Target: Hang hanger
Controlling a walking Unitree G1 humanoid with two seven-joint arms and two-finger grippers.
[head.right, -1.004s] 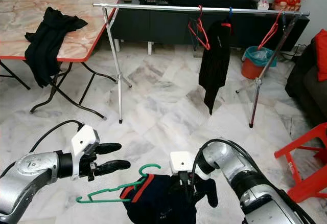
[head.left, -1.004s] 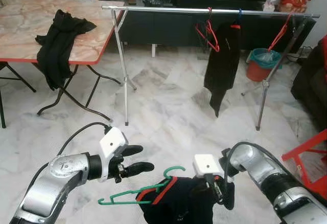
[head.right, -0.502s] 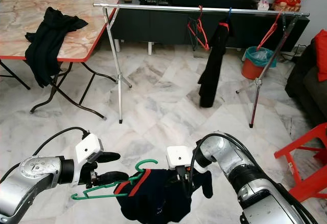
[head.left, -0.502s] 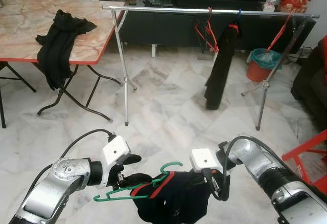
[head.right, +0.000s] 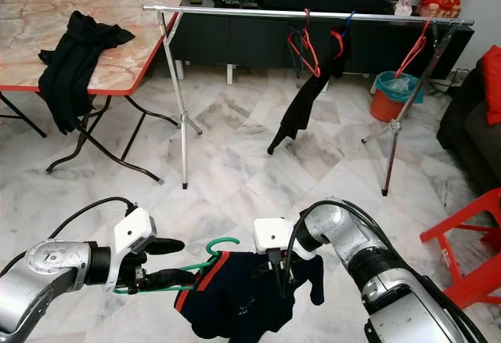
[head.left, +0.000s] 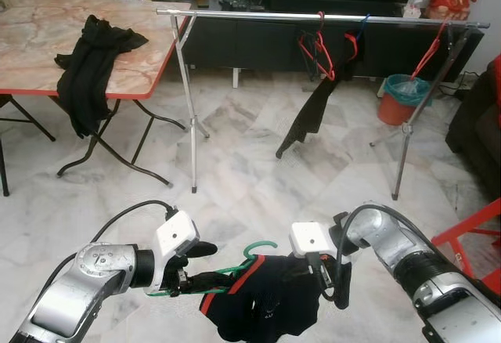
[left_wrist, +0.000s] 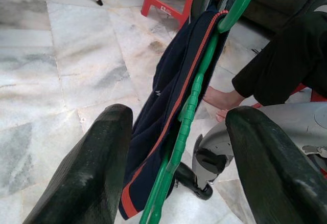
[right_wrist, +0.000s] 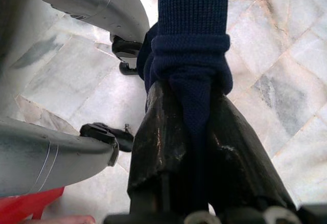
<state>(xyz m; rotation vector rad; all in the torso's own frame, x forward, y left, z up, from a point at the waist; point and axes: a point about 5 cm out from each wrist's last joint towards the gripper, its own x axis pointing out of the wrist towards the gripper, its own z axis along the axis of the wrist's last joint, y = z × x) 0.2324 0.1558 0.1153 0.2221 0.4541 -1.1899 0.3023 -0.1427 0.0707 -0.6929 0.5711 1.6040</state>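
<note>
We see our right gripper [right_wrist: 196, 147] squeezing a thick fold of dark blue knitted cloth [right_wrist: 192, 55]. The two black fingers [right_wrist: 158, 147] press on it from both sides. The cloth runs out past the fingertips. Beyond the fingers lies a pale marble floor [right_wrist: 286, 81]. Beside the fingers are silver robot parts [right_wrist: 97, 4] and a bit of something red [right_wrist: 30, 208].
</note>
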